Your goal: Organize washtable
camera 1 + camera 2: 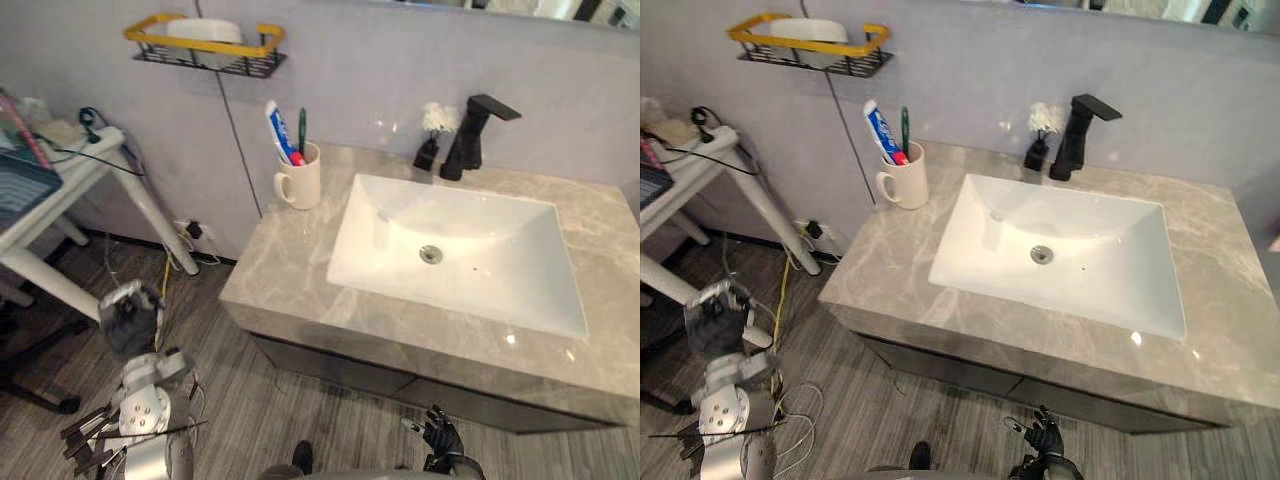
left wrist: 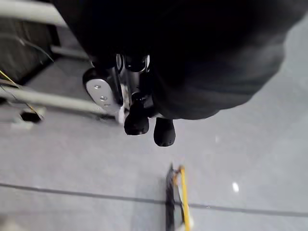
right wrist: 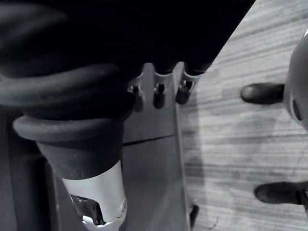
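Note:
The grey marble washtable [image 1: 290,275] holds a white sink [image 1: 500,275] with a black faucet [image 1: 470,135] behind it. A cream mug [image 1: 300,182] at the back left corner holds a toothpaste tube [image 1: 280,130] and a green toothbrush [image 1: 302,128]. A small black vase with white flowers [image 1: 432,135] stands beside the faucet. My left hand [image 1: 130,318] is held level above the floor, left of the washtable, its fingers [image 2: 137,122] relaxed and holding nothing. My right hand [image 1: 440,435] is below the counter's front edge, fingers [image 3: 159,96] loose and empty, near the dark cabinet front [image 3: 149,163].
A yellow and black wire shelf [image 1: 205,45] with a white item is fixed to the wall above left and also appears past my left hand's fingers as the shelf [image 2: 179,197]. A white table [image 1: 70,185] with slanted legs stands at the left. A wall socket with cables [image 1: 195,235] sits low.

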Controlling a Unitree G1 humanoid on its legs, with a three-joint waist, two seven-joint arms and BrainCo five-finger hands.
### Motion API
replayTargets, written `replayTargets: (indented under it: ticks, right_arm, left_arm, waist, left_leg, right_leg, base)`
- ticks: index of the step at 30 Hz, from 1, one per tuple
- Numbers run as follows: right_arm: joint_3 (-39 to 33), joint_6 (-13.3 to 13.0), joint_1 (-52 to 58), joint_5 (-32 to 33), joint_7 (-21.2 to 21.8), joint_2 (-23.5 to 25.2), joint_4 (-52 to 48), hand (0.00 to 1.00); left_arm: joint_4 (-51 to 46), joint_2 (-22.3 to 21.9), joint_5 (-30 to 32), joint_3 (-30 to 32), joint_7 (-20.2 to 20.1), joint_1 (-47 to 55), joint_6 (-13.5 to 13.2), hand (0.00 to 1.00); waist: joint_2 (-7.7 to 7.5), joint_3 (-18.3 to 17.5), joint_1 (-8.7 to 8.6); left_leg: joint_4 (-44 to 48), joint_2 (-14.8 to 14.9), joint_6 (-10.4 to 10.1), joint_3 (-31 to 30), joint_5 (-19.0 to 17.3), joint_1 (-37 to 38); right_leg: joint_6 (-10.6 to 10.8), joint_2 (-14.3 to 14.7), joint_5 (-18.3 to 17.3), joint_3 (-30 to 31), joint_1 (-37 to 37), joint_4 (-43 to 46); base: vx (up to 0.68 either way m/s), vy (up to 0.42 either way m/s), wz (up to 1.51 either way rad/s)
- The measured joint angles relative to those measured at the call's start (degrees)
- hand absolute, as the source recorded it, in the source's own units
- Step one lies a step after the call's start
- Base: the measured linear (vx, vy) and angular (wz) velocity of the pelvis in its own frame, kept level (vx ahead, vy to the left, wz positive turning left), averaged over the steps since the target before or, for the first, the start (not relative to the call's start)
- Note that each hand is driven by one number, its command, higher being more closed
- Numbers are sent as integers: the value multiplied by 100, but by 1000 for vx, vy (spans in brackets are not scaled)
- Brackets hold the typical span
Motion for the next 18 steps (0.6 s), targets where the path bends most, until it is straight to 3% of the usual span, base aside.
replayTargets:
  ticks: [1, 5, 10, 18]
  right_arm:
    - [23, 2, -10, 0, -4, 5, -13, 0]
    - [108, 79, -138, 1, -47, 64, -187, 0]
    - [82, 81, -118, 0, -48, 66, -208, 0]
    - [-33, 49, -219, -7, -58, 140, 57, 0]
  left_arm:
    - [219, -37, -43, 6, 0, 29, 14, 0]
    - [1797, -202, -186, -277, -287, 39, 341, 0]
    - [3252, -409, -172, -710, -634, -203, 564, 0]
    - [4968, -428, 405, -1175, -762, -555, 683, 0]
  waist:
    - [-2, -21, 1]
    - [-86, -77, -19]
    - [-124, -99, -41]
    - [-173, -82, -55]
  left_leg:
    - [1, 4, 0, -14, 0, 0]
    - [2, 45, -21, -43, 38, 78]
    - [2, 50, -25, -42, 39, 110]
    - [-12, 57, -29, 49, 33, 99]
  right_leg:
    - [5, -1, -15, -33, 27, 0]
    - [5, 15, -24, -126, 125, -70]
    - [7, 23, -24, -174, 184, -106]
    - [42, 46, 5, -79, 149, -196]
  base:
    - [28, -26, 11]
    - [30, -18, 7]
    - [4, -4, 1]
    - [-5, 1, -6]
